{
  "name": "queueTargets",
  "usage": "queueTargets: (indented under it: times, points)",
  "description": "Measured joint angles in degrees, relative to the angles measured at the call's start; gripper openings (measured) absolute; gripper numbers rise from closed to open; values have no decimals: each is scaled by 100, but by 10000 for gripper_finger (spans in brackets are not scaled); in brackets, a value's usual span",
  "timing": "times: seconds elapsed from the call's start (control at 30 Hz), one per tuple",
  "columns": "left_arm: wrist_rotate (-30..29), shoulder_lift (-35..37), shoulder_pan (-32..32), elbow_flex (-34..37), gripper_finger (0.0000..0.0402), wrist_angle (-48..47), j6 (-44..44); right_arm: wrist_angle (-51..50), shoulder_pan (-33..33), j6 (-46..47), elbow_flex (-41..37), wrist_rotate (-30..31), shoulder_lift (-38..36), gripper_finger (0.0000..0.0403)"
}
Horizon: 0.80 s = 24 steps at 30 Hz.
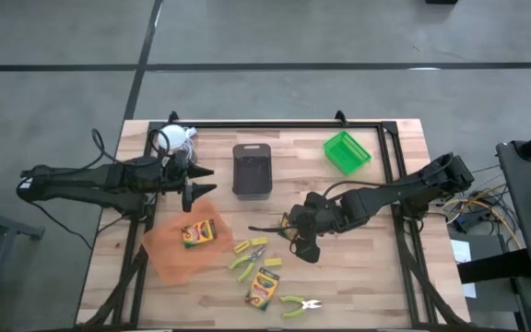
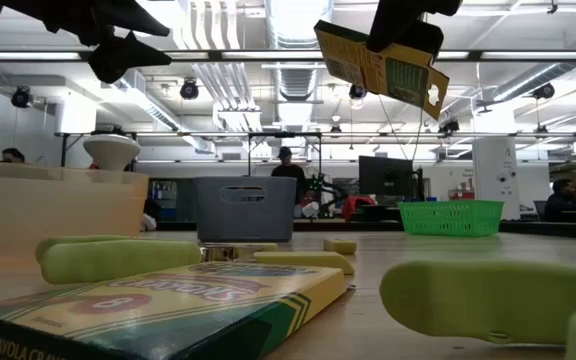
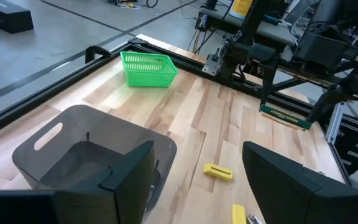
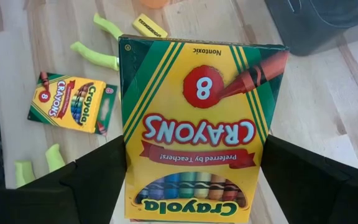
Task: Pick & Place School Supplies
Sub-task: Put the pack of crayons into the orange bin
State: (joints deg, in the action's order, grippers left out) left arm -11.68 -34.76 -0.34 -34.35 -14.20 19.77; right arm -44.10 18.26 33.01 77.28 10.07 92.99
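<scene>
My right gripper is over the middle of the table, shut on a yellow-green crayon box that is held high in the low view. A second crayon box lies flat on the orange tray. A third crayon box lies on the wood by the near edge. Lime-handled pliers and another pair lie on the table, as do short yellow blocks. My left gripper hovers open between the orange tray and the black bin, touching nothing. My right gripper pinches the crayon box between its two fingers, one on each narrow long side, at the end printed "Crayola". One finger stands on one side and the other opposite. The fingers come from the table's right. The box is lifted clear of the table.
A green basket stands at the far right, and a white-topped metal object at the far left corner. A black frame rail runs along the far edge. Bare wood lies between the bin and the basket. People stand in the room beyond the table.
</scene>
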Motion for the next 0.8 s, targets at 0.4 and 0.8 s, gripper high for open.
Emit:
queueTargets:
  times: [0.4,0.8]
  points:
    - [-104,-31,2,-2,250,83,4,4,0,2,-2,2,2,340]
    - [102,-357,7,-2,250,522,5398,11,0,0,-2,4,2,343]
